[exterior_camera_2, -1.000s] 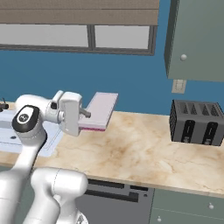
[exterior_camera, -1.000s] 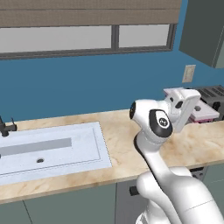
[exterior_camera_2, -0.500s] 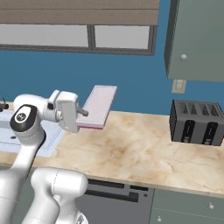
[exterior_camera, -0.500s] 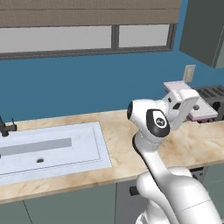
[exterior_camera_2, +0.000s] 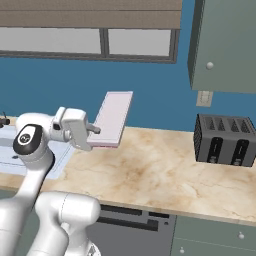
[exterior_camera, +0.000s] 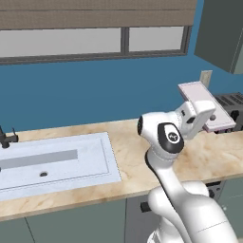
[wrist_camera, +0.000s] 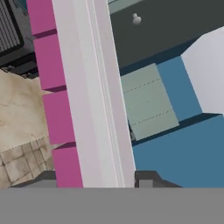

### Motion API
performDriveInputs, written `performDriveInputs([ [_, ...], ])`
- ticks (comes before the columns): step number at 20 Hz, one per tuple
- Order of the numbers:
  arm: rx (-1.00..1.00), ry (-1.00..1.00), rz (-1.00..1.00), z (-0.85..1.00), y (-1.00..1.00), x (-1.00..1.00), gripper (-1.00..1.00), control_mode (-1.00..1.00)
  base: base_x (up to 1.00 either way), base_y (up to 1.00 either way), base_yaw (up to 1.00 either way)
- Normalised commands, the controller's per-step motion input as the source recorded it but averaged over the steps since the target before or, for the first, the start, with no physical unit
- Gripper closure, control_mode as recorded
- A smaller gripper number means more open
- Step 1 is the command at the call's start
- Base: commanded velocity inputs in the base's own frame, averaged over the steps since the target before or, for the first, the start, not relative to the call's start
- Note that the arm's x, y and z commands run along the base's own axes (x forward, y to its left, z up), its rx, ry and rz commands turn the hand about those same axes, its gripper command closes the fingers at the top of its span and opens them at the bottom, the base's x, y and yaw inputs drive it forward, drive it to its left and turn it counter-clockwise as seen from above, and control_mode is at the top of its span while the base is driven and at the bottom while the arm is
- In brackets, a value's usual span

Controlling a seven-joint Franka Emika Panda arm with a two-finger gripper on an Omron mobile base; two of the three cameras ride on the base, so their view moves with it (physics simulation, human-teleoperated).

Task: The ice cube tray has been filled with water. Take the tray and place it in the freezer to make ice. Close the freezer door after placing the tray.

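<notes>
My gripper (exterior_camera_2: 96, 130) is shut on the near end of the ice cube tray (exterior_camera_2: 114, 116), a thin pale pinkish-lilac rectangle held in the air above the marble counter (exterior_camera_2: 165, 175). In the left base view the ice cube tray (exterior_camera: 204, 104) tilts up and away from the gripper (exterior_camera: 201, 118), in front of the blue wall. The hand view looks along the ice cube tray (wrist_camera: 87, 96), with magenta cells on its underside and the dark fingertips (wrist_camera: 146, 177) on either side of it. The freezer and its door are out of view.
A white sink basin (exterior_camera: 52, 163) is set in the counter at the left. A black toaster (exterior_camera_2: 225, 141) stands at the right, below a wall outlet (exterior_camera_2: 204, 98) and a grey-green upper cabinet (exterior_camera_2: 225, 45). A window (exterior_camera_2: 90, 42) runs along the back wall.
The gripper has lifted the ice cube tray higher above the counter and tilted its far end upward. The base and the rest of the scene have not shifted.
</notes>
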Motion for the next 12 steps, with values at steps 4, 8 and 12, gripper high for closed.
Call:
performDriveInputs([
  [4,0.0,0.0,0.0,0.0,0.0,0.0,1.0,1.0,0.0,0.0,0.0],
  [8,0.0,0.0,0.0,0.0,0.0,0.0,1.0,1.0,-0.37,0.04,0.0],
  [12,0.0,0.0,0.0,0.0,0.0,0.0,1.0,1.0,-0.9,0.21,0.0],
])
